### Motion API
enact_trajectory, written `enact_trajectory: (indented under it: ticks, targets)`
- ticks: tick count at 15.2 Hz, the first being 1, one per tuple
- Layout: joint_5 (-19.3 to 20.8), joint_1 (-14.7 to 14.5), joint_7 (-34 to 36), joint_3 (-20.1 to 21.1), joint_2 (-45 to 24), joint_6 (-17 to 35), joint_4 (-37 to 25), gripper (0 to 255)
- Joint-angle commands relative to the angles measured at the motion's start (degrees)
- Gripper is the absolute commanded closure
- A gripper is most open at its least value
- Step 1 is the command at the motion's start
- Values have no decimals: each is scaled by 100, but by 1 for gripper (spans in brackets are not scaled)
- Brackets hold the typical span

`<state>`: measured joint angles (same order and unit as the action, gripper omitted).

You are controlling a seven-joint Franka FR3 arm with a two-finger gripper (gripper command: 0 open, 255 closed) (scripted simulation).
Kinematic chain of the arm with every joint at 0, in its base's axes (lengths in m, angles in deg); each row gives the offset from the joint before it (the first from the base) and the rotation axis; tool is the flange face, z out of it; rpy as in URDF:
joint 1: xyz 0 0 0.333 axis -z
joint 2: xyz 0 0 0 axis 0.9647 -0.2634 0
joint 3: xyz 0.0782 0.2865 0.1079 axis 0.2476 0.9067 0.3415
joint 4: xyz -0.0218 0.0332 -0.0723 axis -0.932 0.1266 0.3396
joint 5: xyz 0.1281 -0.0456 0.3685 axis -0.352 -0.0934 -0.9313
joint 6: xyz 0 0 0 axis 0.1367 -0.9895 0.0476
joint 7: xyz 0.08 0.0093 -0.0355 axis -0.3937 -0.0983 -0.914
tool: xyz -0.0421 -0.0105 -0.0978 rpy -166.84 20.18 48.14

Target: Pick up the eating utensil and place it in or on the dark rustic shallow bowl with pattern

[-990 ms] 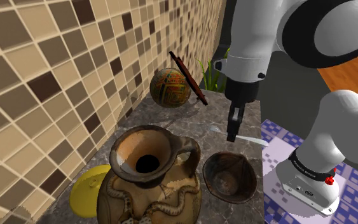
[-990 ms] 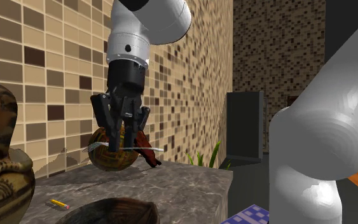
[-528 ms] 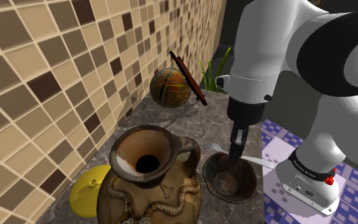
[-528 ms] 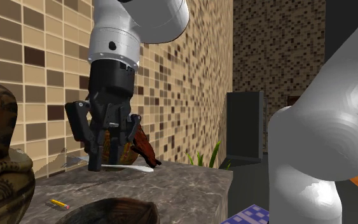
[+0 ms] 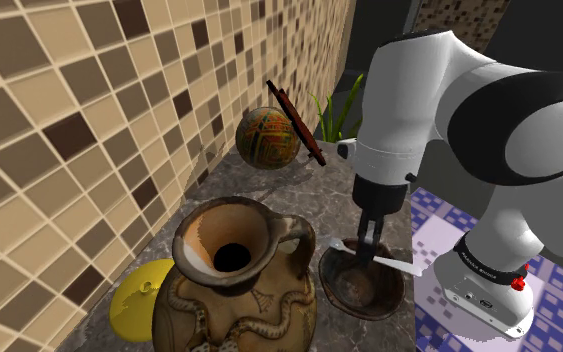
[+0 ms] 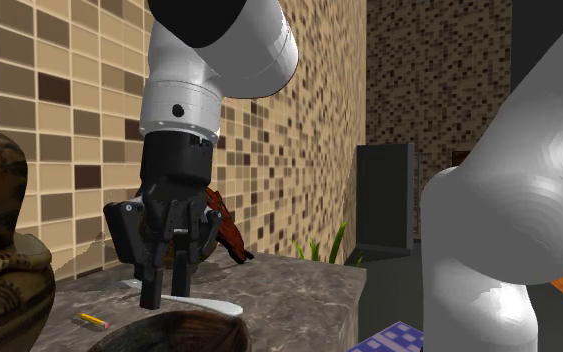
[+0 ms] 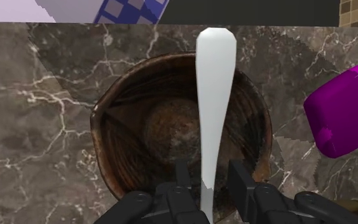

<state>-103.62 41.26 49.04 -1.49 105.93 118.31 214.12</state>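
My black gripper (image 5: 368, 246) hangs just above the dark brown shallow bowl (image 5: 361, 285) near the counter's front edge, shut on a white utensil (image 5: 390, 263) that lies level across the bowl. In the wrist view the utensil's handle (image 7: 213, 95) runs from between the fingers (image 7: 241, 181) over the bowl's ribbed inside, past its rim (image 7: 105, 133). In the second exterior view the gripper (image 6: 165, 297) points straight down with the utensil (image 6: 211, 303) at its fingertips, and the bowl's rim (image 6: 174, 330) sits right below.
A large brown jug with a snake pattern (image 5: 239, 275) stands beside the bowl, a yellow plate (image 5: 137, 296) behind it. A patterned ball (image 5: 267, 135) and a reddish-brown stick (image 5: 297, 122) rest by the tiled wall. A pencil (image 6: 93, 320) lies on the marble counter (image 6: 299, 290). A purple object (image 7: 344, 118) lies near the bowl.
The gripper has carried the utensil from mid-counter toward the counter's front edge and down, and now holds it low over the bowl.
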Motion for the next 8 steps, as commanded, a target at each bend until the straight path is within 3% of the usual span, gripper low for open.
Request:
enact_trajectory:
  ticks: [1, 7, 8]
  targets:
    - [-14, -6, -5, 14, -18, 48, 25, 255]
    - [-14, -6, -5, 14, -18, 48, 25, 255]
    - [-14, -6, -5, 14, -18, 48, 25, 0]
